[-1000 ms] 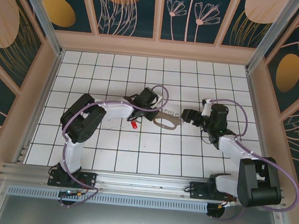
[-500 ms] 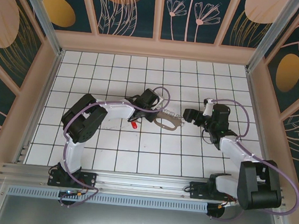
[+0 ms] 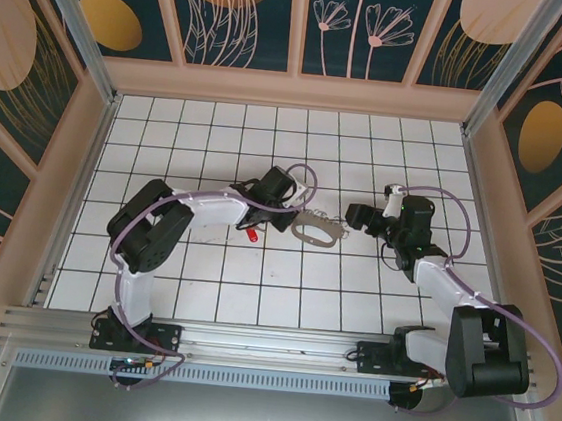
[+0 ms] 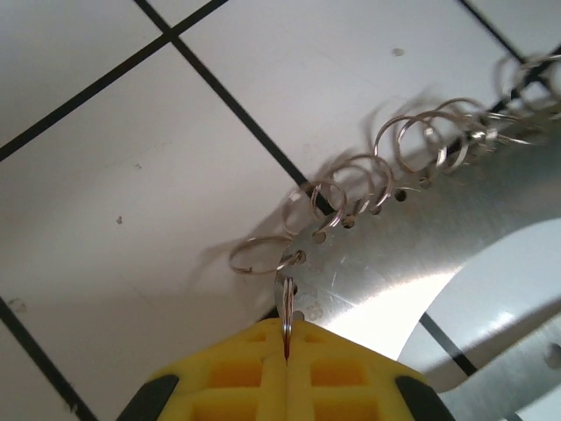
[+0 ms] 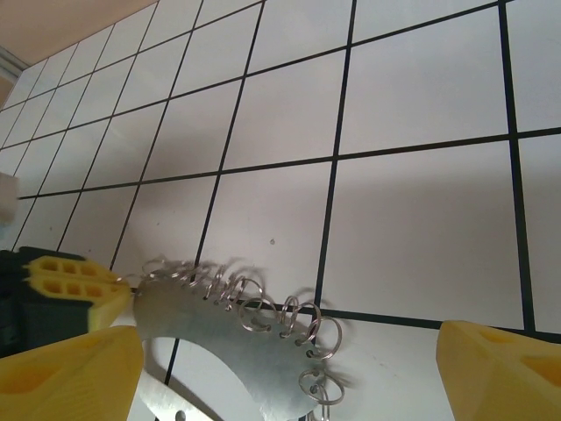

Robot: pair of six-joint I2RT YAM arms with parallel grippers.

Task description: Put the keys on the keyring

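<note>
Keyring (image 3: pixel 315 230), one, mid-frame on tiled worktop (image 3: pixel 219 134), left end effector (image 4: pixel 287 338) clenched on its end ring, right end effector (image 3: pixel 354 218) released beside, one red-headed key (image 3: pixel 252 235) lower left.

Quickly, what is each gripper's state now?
Left gripper: closed on a small wire ring of the silvery oval metal keyring.
Right gripper: open, holding nothing.

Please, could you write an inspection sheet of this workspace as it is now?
Surface: white tiled table, black grid lines.
Job's things: keyring between the grippers; red-headed key on the tiles, apart from the keyring.
Clutter: nothing seen.
Grippers: left gripper shut on a small ring of the keyring; right gripper open, near its other end.
Cables: purple cables in loose loops.
Surroundings: floral wall panels in wooden frames.
</note>
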